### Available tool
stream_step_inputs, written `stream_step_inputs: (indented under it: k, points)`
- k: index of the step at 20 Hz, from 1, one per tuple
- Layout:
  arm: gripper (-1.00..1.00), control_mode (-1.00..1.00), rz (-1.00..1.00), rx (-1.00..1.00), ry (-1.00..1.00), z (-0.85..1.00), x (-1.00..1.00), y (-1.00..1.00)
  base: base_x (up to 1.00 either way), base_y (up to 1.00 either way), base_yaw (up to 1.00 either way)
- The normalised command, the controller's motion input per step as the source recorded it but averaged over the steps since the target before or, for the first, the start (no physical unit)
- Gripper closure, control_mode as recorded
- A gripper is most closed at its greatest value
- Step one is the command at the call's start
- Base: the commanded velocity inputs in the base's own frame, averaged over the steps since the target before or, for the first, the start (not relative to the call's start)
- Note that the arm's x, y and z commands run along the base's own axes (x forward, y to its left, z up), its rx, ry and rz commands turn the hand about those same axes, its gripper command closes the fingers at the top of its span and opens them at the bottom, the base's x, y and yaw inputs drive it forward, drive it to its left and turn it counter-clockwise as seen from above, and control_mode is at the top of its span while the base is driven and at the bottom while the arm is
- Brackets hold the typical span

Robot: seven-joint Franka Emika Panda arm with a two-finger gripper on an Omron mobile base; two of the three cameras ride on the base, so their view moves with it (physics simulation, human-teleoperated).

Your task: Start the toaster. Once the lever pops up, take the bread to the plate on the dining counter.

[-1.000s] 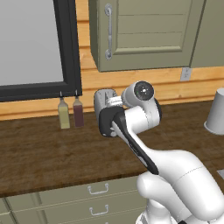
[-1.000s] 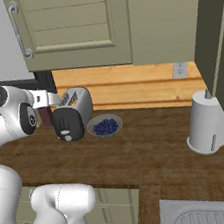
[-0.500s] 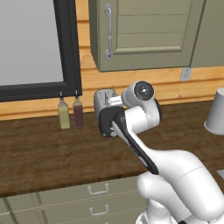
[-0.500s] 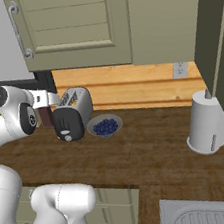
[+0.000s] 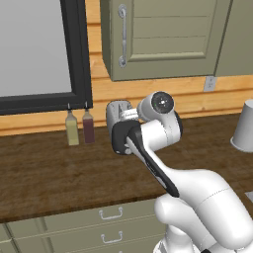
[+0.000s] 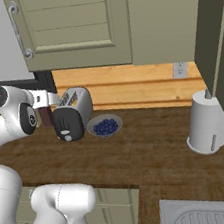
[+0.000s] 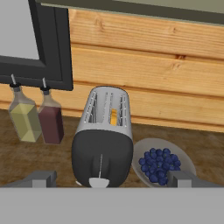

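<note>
Two bottles (image 7: 37, 116) sit at about 9 o'clock in the hand view, one yellowish, one dark red, standing just beside the toaster (image 7: 104, 140) on the wooden counter (image 6: 140, 153). Toaster is dead centre, black end panel facing the claw (image 7: 111, 178), with the lever (image 7: 99, 182) as a whitish tab low on that panel, around 6 o'clock. Bread (image 7: 113, 117) is only a golden sliver peeking from the right-hand slot, so I'd guess it's down inside. Grey bowl of blueberries (image 7: 162, 165) is touching or nearly touching the toaster at 4 o'clock.

Claw is spread wide with nothing in it, fingertips either side of the panel's base and not touching it as far as I can tell.

The lever's already down at the bottom of its slot, so no push is needed; I'd wait for it to pop up. Stay off the round knob, and don't clip the bowl.
</note>
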Motion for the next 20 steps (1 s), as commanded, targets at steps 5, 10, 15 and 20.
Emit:
stream_step_inputs:
  k: [5,10,15,20]
  points:
    - [-1.00,-1.00,0.00,0.00,0.00,0.00,0.00,0.00,0.00,0.00,0.00]
    - [-1.00,-1.00,0.00,0.00,0.00,0.00,0.00,0.00,0.00,0.00,0.00]
    - [-1.00,-1.00,0.00,0.00,0.00,0.00,0.00,0.00,0.00,0.00,0.00]
    - [-1.00,-1.00,0.00,0.00,0.00,0.00,0.00,0.00,0.00,0.00,0.00]
